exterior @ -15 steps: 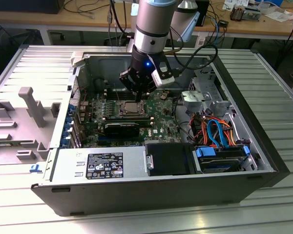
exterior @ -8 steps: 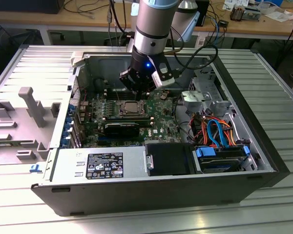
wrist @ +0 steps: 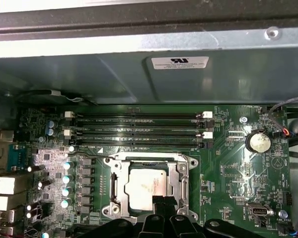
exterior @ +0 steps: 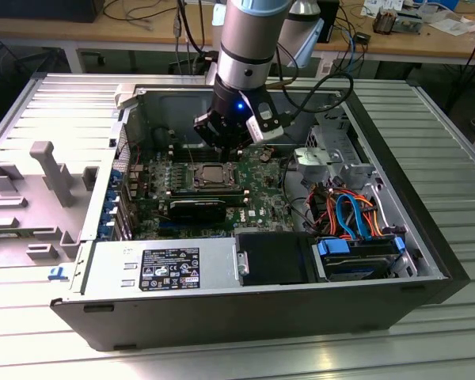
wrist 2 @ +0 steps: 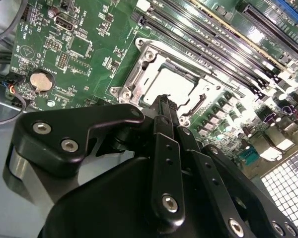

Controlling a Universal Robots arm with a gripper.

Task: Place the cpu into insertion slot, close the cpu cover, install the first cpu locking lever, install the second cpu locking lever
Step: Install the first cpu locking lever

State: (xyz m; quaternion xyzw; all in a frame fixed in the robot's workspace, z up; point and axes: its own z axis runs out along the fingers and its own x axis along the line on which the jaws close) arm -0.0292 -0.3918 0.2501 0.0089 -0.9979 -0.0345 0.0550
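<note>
Gripper [wrist 2: 164,106] fingers apparently pressed together, over cpu [wrist: 148,186], memory slots [wrist: 139,130] beside.

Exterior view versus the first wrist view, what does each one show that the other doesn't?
Exterior view alone: the whole open computer case, the orange and blue cables, the power supply and the robot arm. First wrist view alone: the round coin battery and a white label on the case wall. Both: the chip lying in its socket, the tool close over it.
</note>
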